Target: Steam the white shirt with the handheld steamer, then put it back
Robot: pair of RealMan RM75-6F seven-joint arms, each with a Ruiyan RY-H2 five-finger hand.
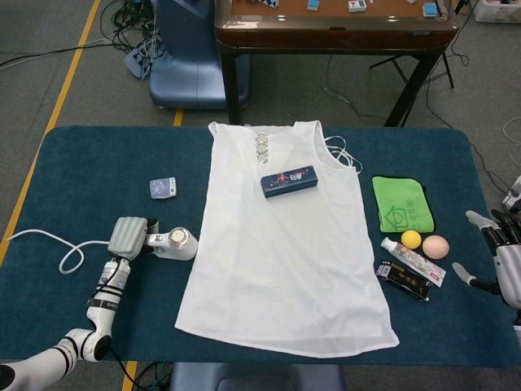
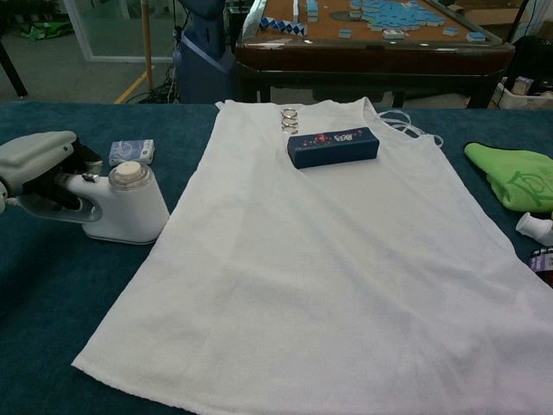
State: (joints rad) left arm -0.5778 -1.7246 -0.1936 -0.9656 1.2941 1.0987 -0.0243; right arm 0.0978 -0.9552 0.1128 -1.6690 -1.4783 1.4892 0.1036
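Now, step in hand: taking hold of the steamer before any steaming, as I judge it.
Steamer (image 2: 121, 207): stands on the table (image 1: 81, 163) near its left edge, just beside the shirt's left side and not on the cloth; its handle points left into the hand, its round head faces the shirt, so its long axis runs left to right.
Shirt (image 1: 285, 244): lies flat down the middle of the table, neck toward the far edge, hem at the near edge.
Left hand (image 2: 39, 160): wrapped over the steamer's handle, fingers curled round it; it grips the steamer, whose base looks to rest on the table.
Right hand (image 1: 501, 257): at the right edge, fingers spread, holding nothing, well apart from the shirt.
Nearer arm: the left, by far; the shirt lies directly right of the steamer.
Cord (image 1: 49, 240): trails left from the handle toward the left edge in a loop.
On the shirt: a blue box (image 1: 289, 182) near the neck, which could block a pass there.
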